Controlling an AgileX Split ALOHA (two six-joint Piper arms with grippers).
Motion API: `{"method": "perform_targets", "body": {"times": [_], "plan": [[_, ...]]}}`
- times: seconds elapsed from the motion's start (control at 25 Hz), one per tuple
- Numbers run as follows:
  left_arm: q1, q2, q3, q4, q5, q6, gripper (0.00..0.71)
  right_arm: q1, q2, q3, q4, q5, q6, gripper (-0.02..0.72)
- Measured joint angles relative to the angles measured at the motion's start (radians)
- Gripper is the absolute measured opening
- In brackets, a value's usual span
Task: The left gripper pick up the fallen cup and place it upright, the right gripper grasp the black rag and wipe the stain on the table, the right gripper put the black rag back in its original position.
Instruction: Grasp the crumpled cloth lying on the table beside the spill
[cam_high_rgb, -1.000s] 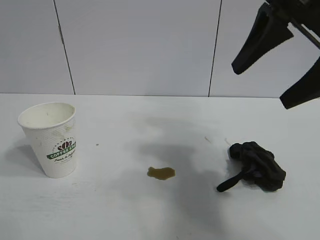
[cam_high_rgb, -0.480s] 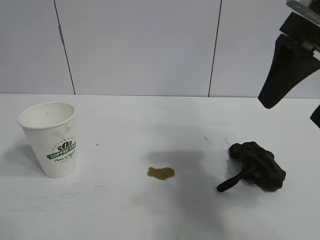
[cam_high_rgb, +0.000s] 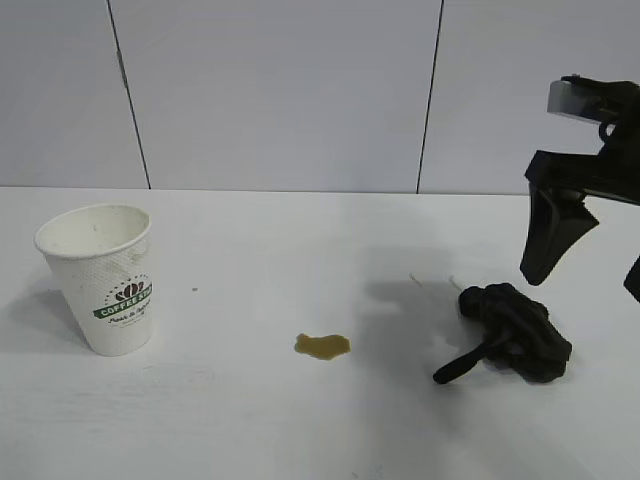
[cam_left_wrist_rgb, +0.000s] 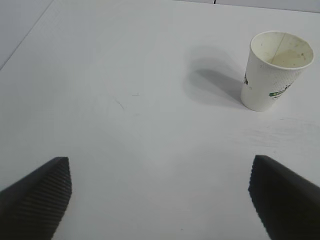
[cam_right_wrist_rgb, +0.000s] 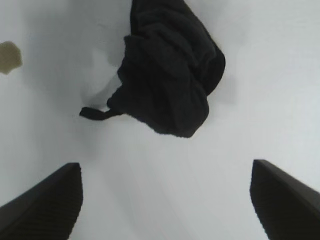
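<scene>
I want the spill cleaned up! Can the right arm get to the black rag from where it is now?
Probably yes. The right end effector hangs open just above the black rag, nothing lies between them, and the rag sits alone on the table, apart from the stain and the cup.

A pale grey panelled wall (cam_high_rgb: 280, 95) with dark vertical seams stands behind.

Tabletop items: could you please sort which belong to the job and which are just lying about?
Job:
- cup, upright
- stain
- black rag
- right gripper, open above the rag
- left gripper, open, back from the cup
- table

Lying about:
- nothing visible
</scene>
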Motion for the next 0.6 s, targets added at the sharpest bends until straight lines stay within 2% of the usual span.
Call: {"method": "perform_targets", "body": {"times": [0.24, 0.44, 0.6], "plan": [[0.000, 0.000, 0.000, 0.000, 0.000, 0.000, 0.696, 0.012, 0.080, -0.040, 0.000, -0.069, 0.020, 0.630], [0.000, 0.000, 0.000, 0.000, 0.000, 0.000, 0.696, 0.077, 0.162, -0.040, -0.002, -0.138, 0.028, 0.630], [0.000, 0.000, 0.000, 0.000, 0.000, 0.000, 0.696, 0.111, 0.219, -0.040, -0.067, -0.172, 0.081, 0.630]]}}
